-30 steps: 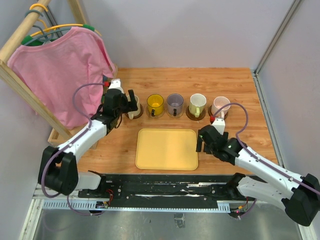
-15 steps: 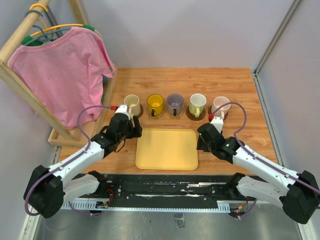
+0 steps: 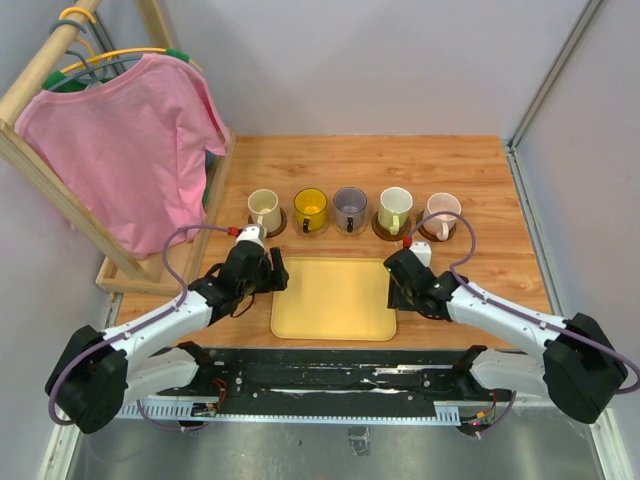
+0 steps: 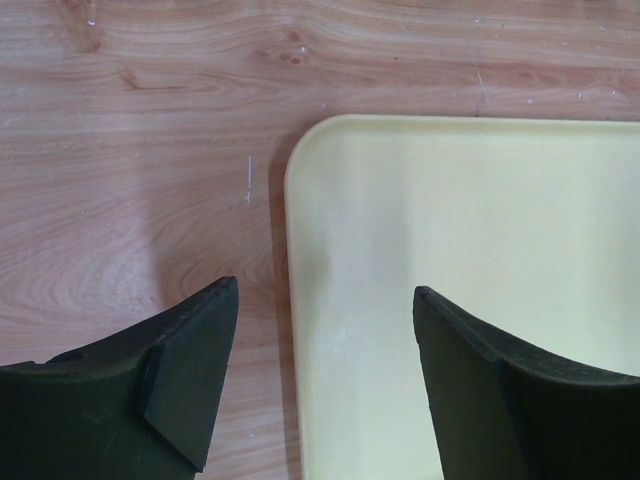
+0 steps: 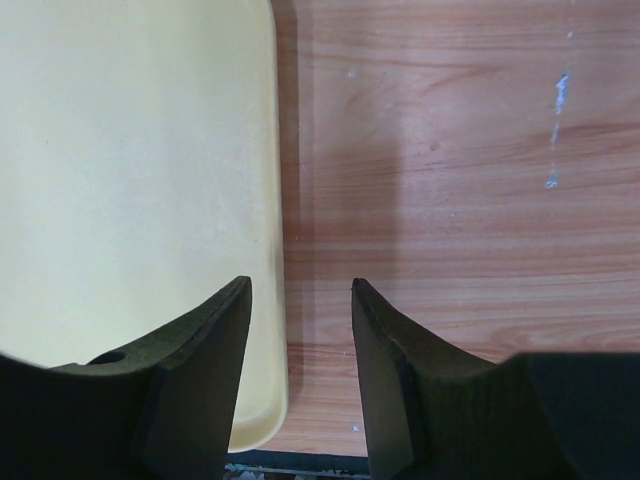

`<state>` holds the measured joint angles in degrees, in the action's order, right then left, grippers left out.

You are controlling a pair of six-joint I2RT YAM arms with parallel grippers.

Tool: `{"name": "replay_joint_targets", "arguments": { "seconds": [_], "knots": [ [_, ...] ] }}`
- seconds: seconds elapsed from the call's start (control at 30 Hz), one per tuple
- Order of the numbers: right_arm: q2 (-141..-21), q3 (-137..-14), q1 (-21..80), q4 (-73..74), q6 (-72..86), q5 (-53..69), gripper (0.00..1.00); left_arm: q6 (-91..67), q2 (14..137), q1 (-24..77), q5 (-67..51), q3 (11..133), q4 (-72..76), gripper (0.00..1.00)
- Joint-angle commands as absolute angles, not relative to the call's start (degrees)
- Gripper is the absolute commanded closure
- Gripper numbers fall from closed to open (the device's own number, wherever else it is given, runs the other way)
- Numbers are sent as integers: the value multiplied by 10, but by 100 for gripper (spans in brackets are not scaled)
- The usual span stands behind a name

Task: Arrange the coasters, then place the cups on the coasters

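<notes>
Five cups stand in a row across the table, each on a coaster: cream (image 3: 264, 207), yellow (image 3: 311, 207), purple-grey (image 3: 350, 206), pale yellow-green (image 3: 395, 208) and pale pink (image 3: 441, 211). A light tan coaster (image 3: 311, 229) shows as a rim under the yellow cup. Both grippers are in front of the row at the yellow tray (image 3: 333, 297). My left gripper (image 3: 272, 276) (image 4: 325, 300) is open, its fingers straddling the tray's left rim (image 4: 292, 300). My right gripper (image 3: 398, 290) (image 5: 300, 290) is open with a narrower gap, straddling the right rim (image 5: 278, 250). Neither holds anything.
A wooden rack with a pink shirt (image 3: 120, 140) on hangers stands at the left, its base (image 3: 140, 275) close to my left arm. Grey walls close off the back and right. Bare wood (image 5: 450, 150) lies right of the tray.
My left arm has drawn back from the cream cup to the tray's left edge. The right gripper has shifted left to the tray's right edge. Both pairs of jaws have narrowed.
</notes>
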<state>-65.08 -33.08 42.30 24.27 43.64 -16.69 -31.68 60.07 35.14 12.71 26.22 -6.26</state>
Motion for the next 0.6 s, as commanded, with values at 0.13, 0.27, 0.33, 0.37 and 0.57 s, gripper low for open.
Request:
{"name": "replay_joint_targets", "arguments": {
  "seconds": [0.13,0.27,0.33,0.37,0.57],
  "knots": [
    [-696,-324,417,219,427,-139,55,-331,635,365,116,249,-25,29],
    [-709,-323,417,216,427,-136,57,-341,654,369,117,239,-25,43],
    [-716,-322,417,215,428,-134,59,-346,665,371,116,234,-25,50],
    [-718,-322,417,215,429,-132,59,-349,670,374,116,232,-25,52],
    [-715,-312,417,220,434,-121,73,-371,674,386,114,214,-35,69]
  ]
}}
